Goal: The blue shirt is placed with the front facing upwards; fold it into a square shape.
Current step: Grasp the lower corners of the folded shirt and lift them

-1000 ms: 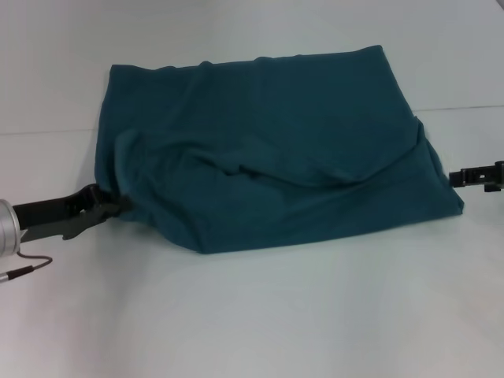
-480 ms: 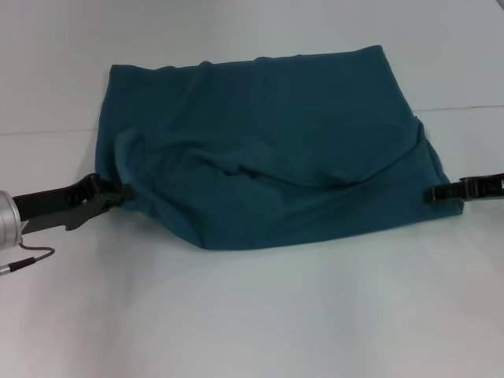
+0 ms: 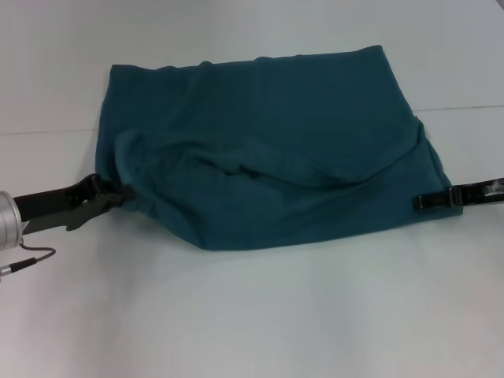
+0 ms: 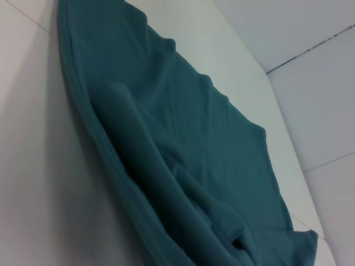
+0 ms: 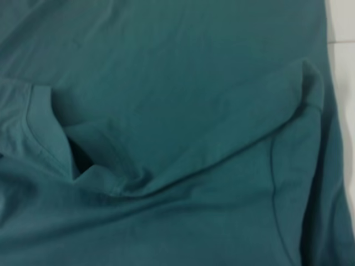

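Note:
The blue shirt (image 3: 268,150) lies folded over on itself in the middle of the white table, a rumpled teal block with a deep crease across its middle. No lettering shows. My left gripper (image 3: 120,197) is at the shirt's near left edge, shut on a pinch of the cloth that is drawn to a point. My right gripper (image 3: 421,202) reaches in low from the right and overlaps the shirt's near right corner. The left wrist view looks along the shirt's (image 4: 183,149) layered edge. The right wrist view is filled with the shirt's (image 5: 177,111) folds and a sleeve hem.
The white table (image 3: 252,315) stretches wide in front of the shirt and behind it. A seam line (image 3: 47,131) crosses the tabletop at the back. A thin cable (image 3: 24,264) hangs off my left arm near the table's left side.
My right gripper has slid leftwards from beside the shirt's right corner onto its edge. My left gripper shifted slightly up and right early on, then held still. The shirt has barely moved.

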`<state>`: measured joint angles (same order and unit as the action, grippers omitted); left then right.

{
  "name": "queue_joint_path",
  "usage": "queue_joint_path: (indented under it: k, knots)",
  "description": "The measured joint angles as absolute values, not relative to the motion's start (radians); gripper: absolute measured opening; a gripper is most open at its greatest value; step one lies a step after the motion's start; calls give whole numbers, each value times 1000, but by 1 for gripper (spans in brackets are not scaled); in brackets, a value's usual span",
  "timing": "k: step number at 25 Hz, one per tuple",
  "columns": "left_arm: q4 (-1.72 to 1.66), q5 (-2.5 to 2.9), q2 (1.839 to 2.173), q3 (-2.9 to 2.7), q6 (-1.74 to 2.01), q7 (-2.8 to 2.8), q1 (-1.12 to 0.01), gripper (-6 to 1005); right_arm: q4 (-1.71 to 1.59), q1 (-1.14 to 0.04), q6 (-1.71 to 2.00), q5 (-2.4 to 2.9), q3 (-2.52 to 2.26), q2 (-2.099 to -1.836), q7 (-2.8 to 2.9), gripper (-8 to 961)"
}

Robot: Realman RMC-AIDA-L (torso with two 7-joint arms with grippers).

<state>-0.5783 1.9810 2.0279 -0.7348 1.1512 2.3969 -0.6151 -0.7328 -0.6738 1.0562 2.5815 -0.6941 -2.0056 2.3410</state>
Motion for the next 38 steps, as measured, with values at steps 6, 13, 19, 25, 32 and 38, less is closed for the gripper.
queue_joint_path:
  k: [6,13,19,25,32,38]
  knots:
    - [-578,1981,2028,-735,1152,2397,-615,32,-710,-684,1046,2586,-703,-2004,2399,851]
    - [-578,1982,2028,-735,1151,2396,-610,31,-721,-675,1060,2584,-699,-1994,2416,770]
    - [-578,1982,2027,-735,1156,2396,-608,31,-726,-672,1081,2585,-697,-1991,2416,417]
    - [-578,1982,2023,-735,1170,2396,-607,32,-736,-668,1121,2579,-691,-1981,2416,97]
    - [-581,2023,1982,-762,1277,2401,-599,32,-852,-634,1288,2578,-686,-1980,2412,30]
    - [-652,2149,1968,-755,1466,2406,-576,31,-924,-609,1502,2584,-690,-1962,2406,30]
